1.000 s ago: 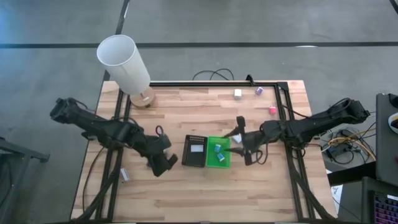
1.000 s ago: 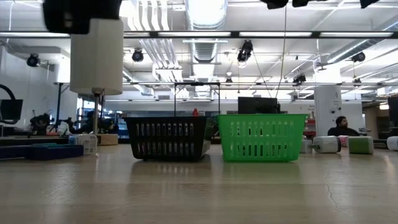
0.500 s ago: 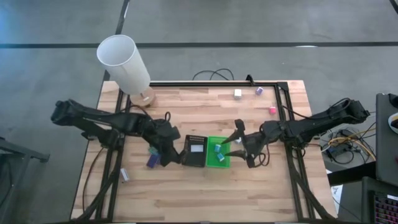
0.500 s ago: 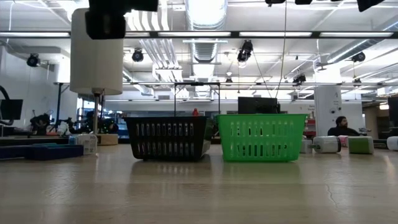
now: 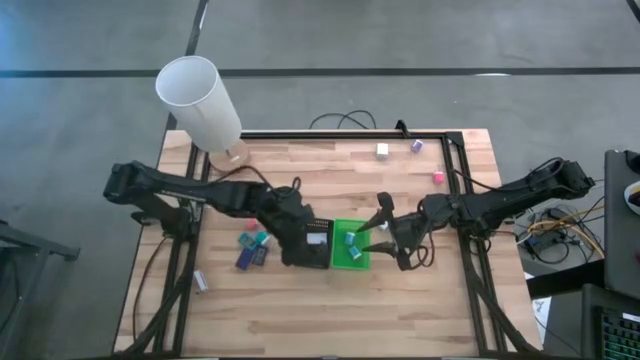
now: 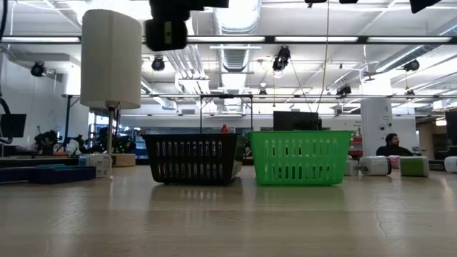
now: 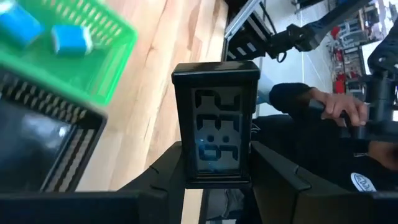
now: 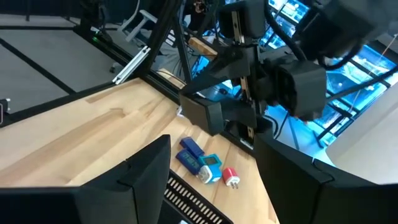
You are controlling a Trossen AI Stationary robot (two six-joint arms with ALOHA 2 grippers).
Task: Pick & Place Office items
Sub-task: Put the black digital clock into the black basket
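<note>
The left gripper (image 7: 214, 186) clamps a small black rigid digital clock (image 7: 215, 124) by its lower sides, above the black slotted plastic tray (image 5: 312, 243). Light, hard and smooth-cased, it could slip; side grips suit it. The right gripper (image 5: 385, 232) hangs open over the green tray (image 5: 351, 263).

The wooden table (image 5: 300, 310) carries a black basket (image 5: 314, 243), a green basket (image 5: 351, 246), a lamp (image 5: 200, 105) and scattered small blocks (image 5: 252, 247).
</note>
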